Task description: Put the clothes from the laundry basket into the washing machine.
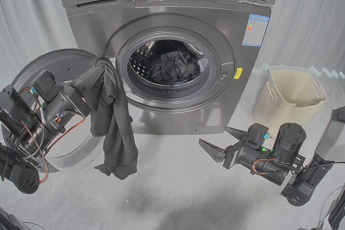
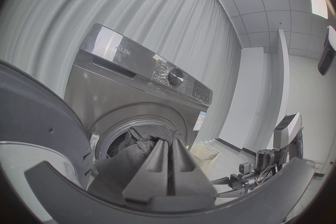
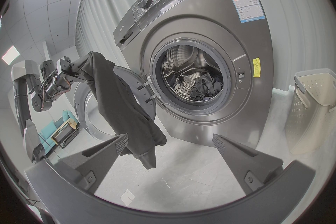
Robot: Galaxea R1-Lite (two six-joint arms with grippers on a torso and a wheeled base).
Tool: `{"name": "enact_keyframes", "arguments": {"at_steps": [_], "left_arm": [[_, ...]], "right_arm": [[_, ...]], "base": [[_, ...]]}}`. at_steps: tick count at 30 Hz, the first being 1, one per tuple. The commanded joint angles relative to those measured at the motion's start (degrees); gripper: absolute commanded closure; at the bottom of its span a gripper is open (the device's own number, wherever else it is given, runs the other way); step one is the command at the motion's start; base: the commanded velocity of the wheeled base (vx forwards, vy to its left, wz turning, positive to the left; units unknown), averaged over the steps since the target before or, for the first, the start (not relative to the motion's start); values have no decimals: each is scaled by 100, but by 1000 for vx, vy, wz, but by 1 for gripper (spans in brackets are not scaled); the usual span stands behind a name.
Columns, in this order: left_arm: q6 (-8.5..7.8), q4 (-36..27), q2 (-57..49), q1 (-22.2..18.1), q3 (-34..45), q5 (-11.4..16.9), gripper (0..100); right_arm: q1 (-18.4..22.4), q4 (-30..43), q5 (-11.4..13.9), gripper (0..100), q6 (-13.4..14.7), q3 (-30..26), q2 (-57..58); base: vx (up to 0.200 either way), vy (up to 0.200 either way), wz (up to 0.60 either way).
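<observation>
Found left gripper [image 1: 99, 70] pinched on a dark grey garment [image 1: 115, 123], hanging at nine o'clock of the washing machine [image 1: 172, 8] opening. Saw right gripper [image 1: 212, 134] spread wide, empty, at five o'clock. Noted dark clothes [image 1: 172, 67] inside, laundry basket [image 1: 291, 97] at three o'clock, blue-edged label [image 1: 255, 30] at two o'clock.

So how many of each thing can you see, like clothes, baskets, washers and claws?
Washing machine: 1
Laundry basket: 1
Claws: 2, the left claw and right claw
Clothes bundles: 2, the hanging garment and the drum pile
Total: 6
</observation>
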State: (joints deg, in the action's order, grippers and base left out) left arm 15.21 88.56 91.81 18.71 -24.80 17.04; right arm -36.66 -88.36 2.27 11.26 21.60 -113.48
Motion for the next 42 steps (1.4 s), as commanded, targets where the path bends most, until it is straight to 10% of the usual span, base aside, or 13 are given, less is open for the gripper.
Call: {"name": "enact_keyframes", "arguments": {"at_steps": [1,42], "left_arm": [[-1,3,-31,62,45,27,100],[-10,12,-110,344,45,-8,100]], "right_arm": [[-43,3,11,0,7,195,-245],[-254,3,810,0,-379,2946,-3031]], "base": [[0,0,0],[0,0,0]]}}
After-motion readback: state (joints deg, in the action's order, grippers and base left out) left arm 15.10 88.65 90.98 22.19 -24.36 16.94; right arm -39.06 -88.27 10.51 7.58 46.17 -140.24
